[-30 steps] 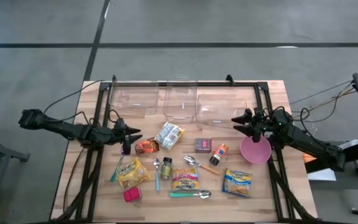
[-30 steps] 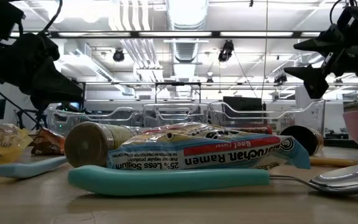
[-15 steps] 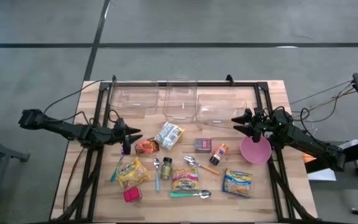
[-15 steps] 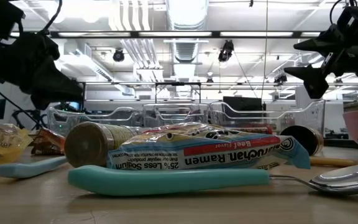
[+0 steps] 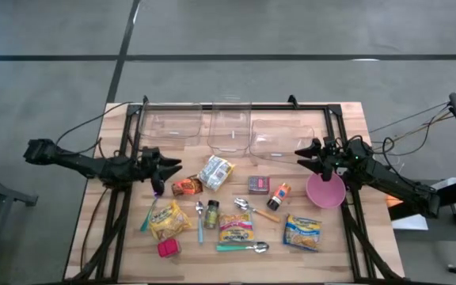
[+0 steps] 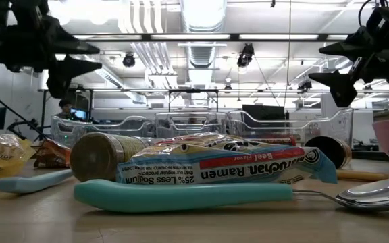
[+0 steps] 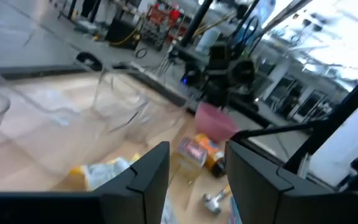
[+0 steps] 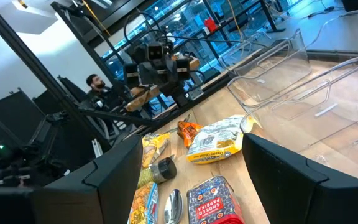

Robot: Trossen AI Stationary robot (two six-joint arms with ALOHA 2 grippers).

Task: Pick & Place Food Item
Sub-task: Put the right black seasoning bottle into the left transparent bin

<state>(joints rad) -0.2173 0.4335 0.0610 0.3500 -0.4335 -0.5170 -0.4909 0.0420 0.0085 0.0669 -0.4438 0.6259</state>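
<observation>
Crinkled white-and-yellow food packet (image 5: 216, 171), lying flat

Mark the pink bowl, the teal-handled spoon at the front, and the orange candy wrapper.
pink bowl (image 5: 325, 191), high view, middle of its inside.
teal-handled spoon (image 6: 181, 194), low view, middle of the handle.
orange candy wrapper (image 5: 186, 186), high view, middle of the wrapper.

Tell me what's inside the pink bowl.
In the high view the pink bowl looks empty, plain pink inside. The right gripper and its arm overhang the bowl's far rim, hiding that edge.
</observation>
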